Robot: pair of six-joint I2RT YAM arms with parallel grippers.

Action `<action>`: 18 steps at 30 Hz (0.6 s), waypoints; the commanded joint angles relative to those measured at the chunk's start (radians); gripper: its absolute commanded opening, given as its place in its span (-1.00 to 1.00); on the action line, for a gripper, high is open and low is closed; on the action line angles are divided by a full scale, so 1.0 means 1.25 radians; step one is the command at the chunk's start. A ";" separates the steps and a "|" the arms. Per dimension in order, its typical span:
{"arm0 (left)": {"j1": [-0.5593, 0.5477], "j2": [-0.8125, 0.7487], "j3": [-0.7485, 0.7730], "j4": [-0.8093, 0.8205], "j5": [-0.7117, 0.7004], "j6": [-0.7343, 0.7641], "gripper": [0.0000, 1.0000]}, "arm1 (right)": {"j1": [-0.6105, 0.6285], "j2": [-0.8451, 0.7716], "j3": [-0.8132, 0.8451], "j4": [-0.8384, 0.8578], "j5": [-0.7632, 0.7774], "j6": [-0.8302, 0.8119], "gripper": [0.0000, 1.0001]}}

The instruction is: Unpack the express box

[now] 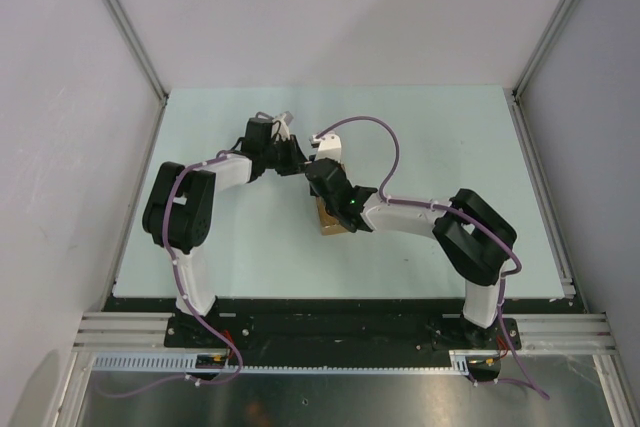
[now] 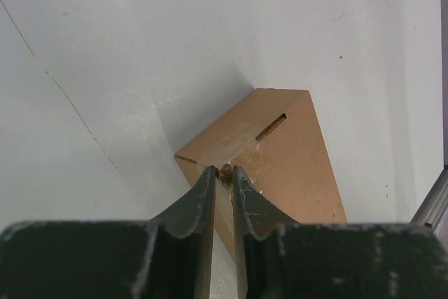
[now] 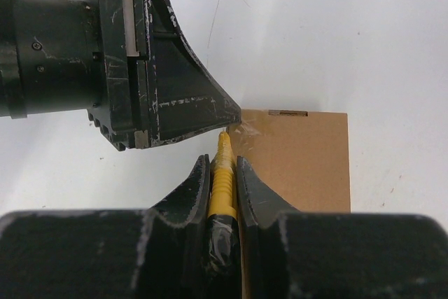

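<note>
The express box point(image 3: 301, 159) is a flat brown carton lying on the white table, partly hidden under my right arm in the top view point(image 1: 330, 219). My right gripper point(image 3: 224, 162) is shut on the yellow-and-black utility knife point(image 3: 224, 180), whose tip sits at the box's taped left corner. My left gripper point(image 2: 224, 171) is shut on a thin cardboard edge of the box point(image 2: 294, 166) at that same corner. Its black finger point(image 3: 203, 106) shows in the right wrist view, touching the corner. The two grippers meet mid-table: left point(image 1: 298, 160), right point(image 1: 322, 179).
The pale table point(image 1: 222, 223) is walled by white panels with metal rails along its left point(image 1: 135, 207) and right point(image 1: 545, 197) sides. A slot point(image 2: 271, 127) is cut in the box's top face. Both arms crowd the table's middle.
</note>
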State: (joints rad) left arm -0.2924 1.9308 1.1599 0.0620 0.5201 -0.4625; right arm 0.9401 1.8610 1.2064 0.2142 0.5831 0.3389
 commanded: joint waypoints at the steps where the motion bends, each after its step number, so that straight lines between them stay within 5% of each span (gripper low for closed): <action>1: 0.000 0.021 0.011 -0.018 -0.011 0.020 -0.66 | -0.002 0.014 0.031 0.005 0.017 0.007 -1.00; 18: -0.003 0.020 -0.009 -0.073 -0.096 -0.042 -0.78 | 0.030 -0.008 0.031 -0.141 0.015 0.082 -1.00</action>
State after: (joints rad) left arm -0.2924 1.9308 1.1595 0.0540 0.4969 -0.5117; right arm 0.9520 1.8622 1.2263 0.1532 0.5987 0.4026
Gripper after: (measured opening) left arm 0.121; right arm 0.164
